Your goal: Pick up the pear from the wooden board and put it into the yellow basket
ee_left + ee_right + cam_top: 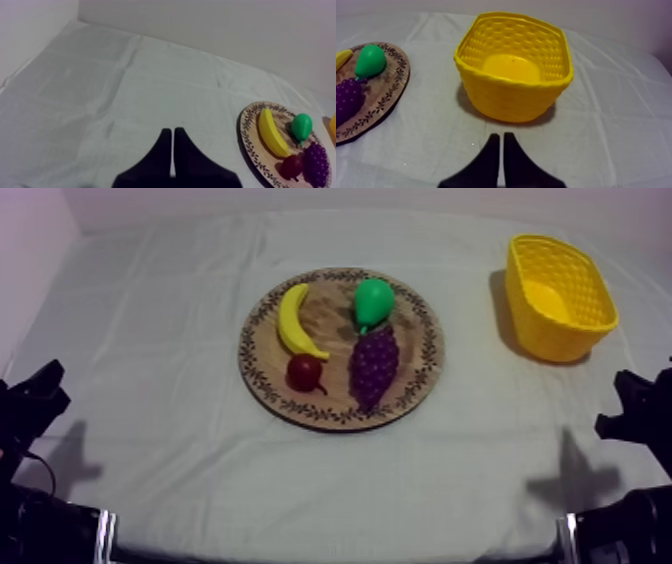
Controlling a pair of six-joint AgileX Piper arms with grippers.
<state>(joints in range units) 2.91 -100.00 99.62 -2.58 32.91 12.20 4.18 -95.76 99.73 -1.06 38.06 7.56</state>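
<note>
**Pear not picked, task at zero**

The pear (373, 301) lay on the wooden board (433, 348), on its upper right part, near the centre of the top frame. It was untouched, with nothing gripping it. The bunch of grapes (374, 366) lay directly below it in the frame, too close for me to tell if they touched. The banana (293, 323) lay to the pear's left, with the small red fruit (304, 372) below the banana.

The yellow basket (545, 328) stood upright at the upper right of the top frame, well apart from the board. The right wrist view showed its bottom bare.

The left gripper (172, 131) had its fingers pressed together on nothing, over bare cloth (150, 308), with the board off to one side. The right gripper (501, 136) was likewise pressed together and carrying nothing. It pointed at the basket, with the pear off to the left on the board. In the top frame both arms sat low, at the lower corners.

My read: no step was done. Reach, spread, grasp, lift, carry and drop were all left. The right arm looked better placed, since pear and basket were both on its side. The grapes crowded the pear's lower end, so approach from above or from the far side.
</note>
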